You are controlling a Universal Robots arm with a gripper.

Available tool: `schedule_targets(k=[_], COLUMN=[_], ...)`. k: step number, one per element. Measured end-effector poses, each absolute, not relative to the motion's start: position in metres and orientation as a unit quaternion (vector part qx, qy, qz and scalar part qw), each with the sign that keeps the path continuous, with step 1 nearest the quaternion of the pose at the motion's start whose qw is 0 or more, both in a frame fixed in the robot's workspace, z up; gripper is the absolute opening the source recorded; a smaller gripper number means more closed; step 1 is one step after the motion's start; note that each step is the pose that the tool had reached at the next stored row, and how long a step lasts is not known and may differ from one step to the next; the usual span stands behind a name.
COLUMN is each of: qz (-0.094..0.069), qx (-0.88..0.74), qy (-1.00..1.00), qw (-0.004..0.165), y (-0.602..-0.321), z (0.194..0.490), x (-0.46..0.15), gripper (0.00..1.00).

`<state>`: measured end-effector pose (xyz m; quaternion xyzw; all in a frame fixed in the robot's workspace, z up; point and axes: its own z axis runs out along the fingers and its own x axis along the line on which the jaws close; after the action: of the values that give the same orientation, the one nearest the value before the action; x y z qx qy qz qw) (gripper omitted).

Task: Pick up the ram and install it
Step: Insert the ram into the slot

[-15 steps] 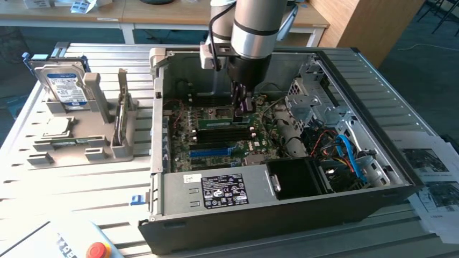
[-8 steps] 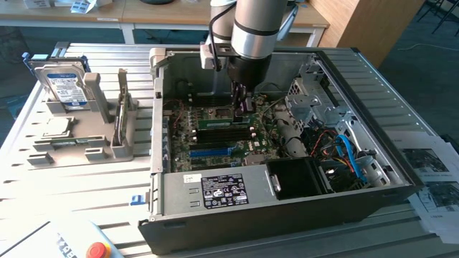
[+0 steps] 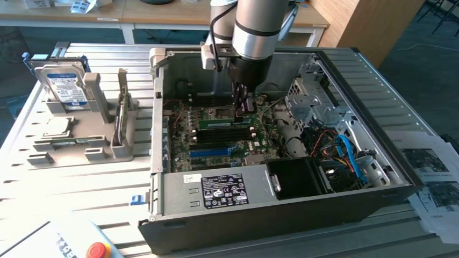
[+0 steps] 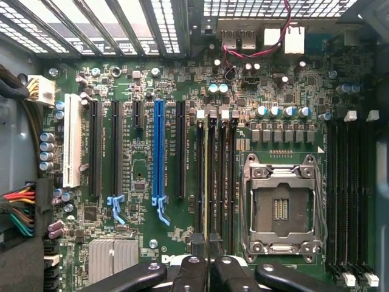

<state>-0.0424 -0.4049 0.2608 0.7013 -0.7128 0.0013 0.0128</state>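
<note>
The ram (image 4: pixel 209 176) is a thin green stick seen edge-on. It is held just above the black memory slots between the blue slot strip (image 4: pixel 158 152) and the processor socket (image 4: pixel 281 207). My gripper (image 4: pixel 208 244) is shut on the ram's near end, one black fingertip pressed to each side. In the exterior view the arm reaches straight down into the open computer case (image 3: pixel 391 180). There the gripper (image 3: pixel 244 107) is low over the motherboard, at the end of the green ram (image 3: pixel 215 122).
A grey holder (image 3: pixel 79 148) on the exterior view's left carries a silver hard drive (image 3: pixel 63 86) and an upright thin board (image 3: pixel 122 115). Case walls, the power supply (image 3: pixel 215 191) and coloured cables (image 3: pixel 344 150) crowd the motherboard. A red button (image 3: pixel 97 250) sits at the front and papers (image 3: pixel 430 172) lie on the right.
</note>
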Motion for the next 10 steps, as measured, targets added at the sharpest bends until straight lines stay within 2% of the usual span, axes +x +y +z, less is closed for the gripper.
schedule_targets(k=[10], qz=[0.002], qx=[0.701], qy=[-0.713], qw=[0.013], y=[-0.4049], z=[0.2503], x=[-0.0424], gripper=[0.12])
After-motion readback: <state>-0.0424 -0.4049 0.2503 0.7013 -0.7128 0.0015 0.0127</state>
